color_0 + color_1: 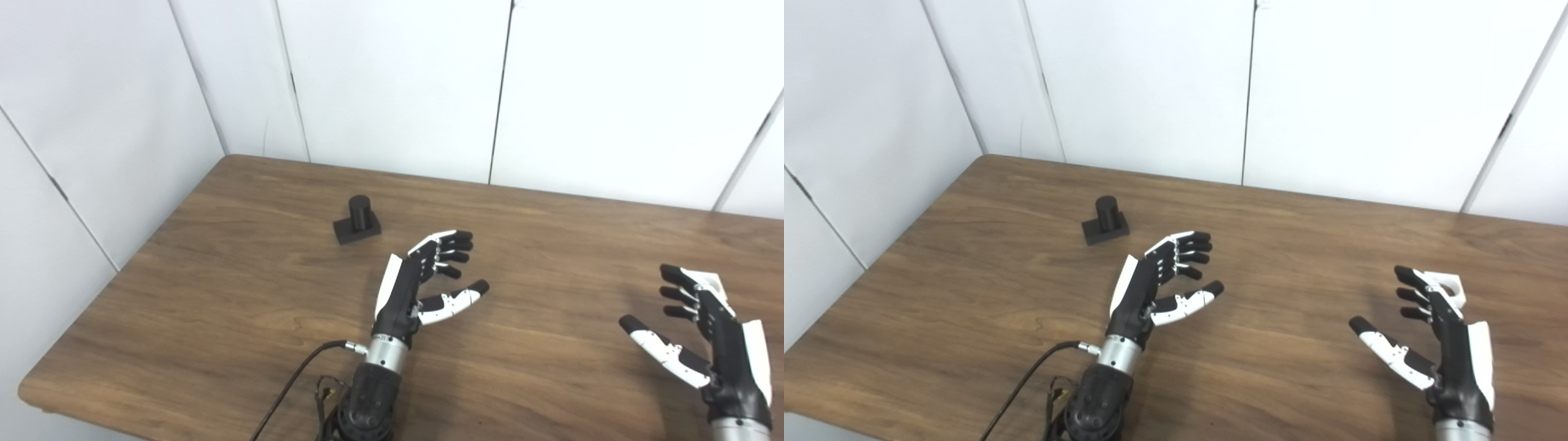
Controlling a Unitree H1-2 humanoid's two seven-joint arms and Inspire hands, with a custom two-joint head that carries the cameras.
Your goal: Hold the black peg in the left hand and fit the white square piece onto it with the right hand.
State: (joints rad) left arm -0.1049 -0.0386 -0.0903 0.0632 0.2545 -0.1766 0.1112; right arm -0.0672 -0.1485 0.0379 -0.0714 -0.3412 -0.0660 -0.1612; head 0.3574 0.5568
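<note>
My left hand (422,282) is hovering over the wooden table (245,294) near its middle, palm turned inward. Its fingers (450,245) are spread apart and lightly curled, and the thumb is extending toward the right. It is holding nothing.

The black peg (358,219) is standing upright on its square base on the table, beyond my left hand and to its left. The peg and the hand are apart; nothing is touching the peg.

My right hand (1442,334) is hovering over the right part of the table, palm facing left. Its fingers (1412,288) are apart and its thumb is pointing out to the left. It is gripping nothing.

The white square piece (1450,288) is lying on the table just behind the fingers of my right hand. It is partly hidden by them in both views; the right eye view is showing its corner and an opening in it. I cannot tell whether the fingers are touching it.

A black cable (294,380) is running from the left wrist down to the bottom edge.
</note>
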